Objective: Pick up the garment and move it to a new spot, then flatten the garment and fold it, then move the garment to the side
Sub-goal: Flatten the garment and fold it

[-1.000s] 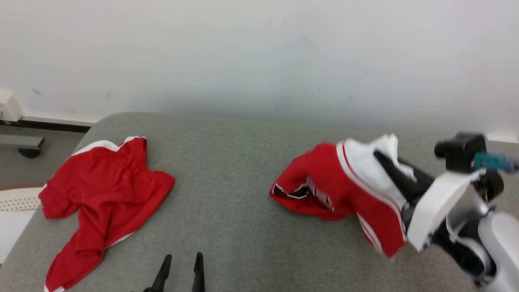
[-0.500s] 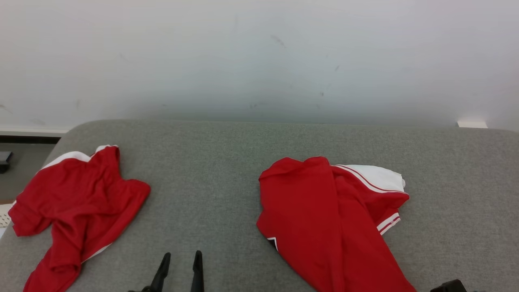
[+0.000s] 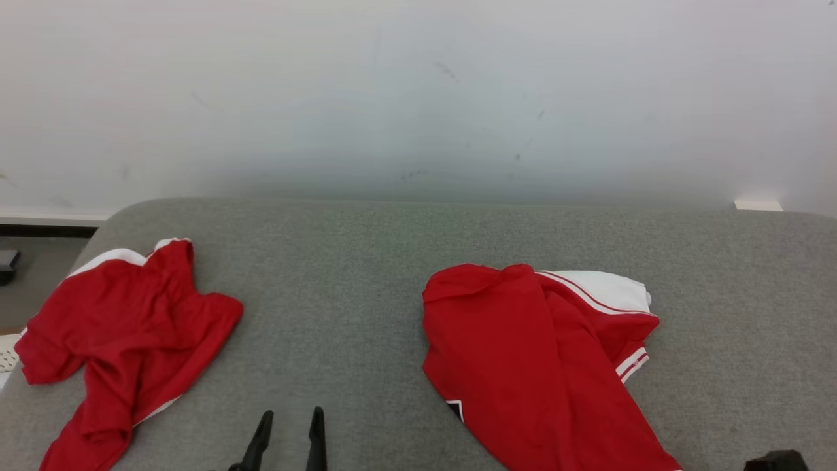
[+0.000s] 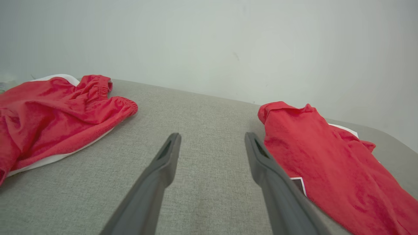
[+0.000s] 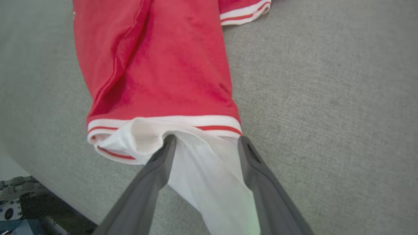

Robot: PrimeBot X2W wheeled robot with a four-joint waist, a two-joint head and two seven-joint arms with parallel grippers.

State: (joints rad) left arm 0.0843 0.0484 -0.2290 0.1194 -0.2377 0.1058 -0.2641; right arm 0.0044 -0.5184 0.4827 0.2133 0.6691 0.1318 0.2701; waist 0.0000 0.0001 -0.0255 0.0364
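Since a second ago my right gripper has let go. Then it held the garment bunched and lifted at the far right; now the cloth lies stretched out, and my head camera has shifted as well. Behind everything stands the pale wall (image 3: 418, 98), lightly scuffed. Below it the grey padded table (image 3: 353, 275) spreads across the head view with rounded far corners. On its right half lies the red garment (image 3: 523, 353), the one I am working on. It runs from the middle of the table down toward the near edge at my right, with a white panel edged in red stripes folded out at its far right side. A small black-and-white patch shows at its near left edge. Well apart from it, on the left end of the table, a second red garment (image 3: 131, 327) lies crumpled, showing white trim along its edges. My right gripper (image 5: 206, 140) sits at the striped hem. Its fingers are spread wide, white cloth lies loose between them, and the left fingertip is just under a fold of it. My left gripper (image 3: 290, 418) hangs above bare table between the two garments, fingers wide apart and holding nothing, the right finger just beside the near garment's edge in the left wrist view.
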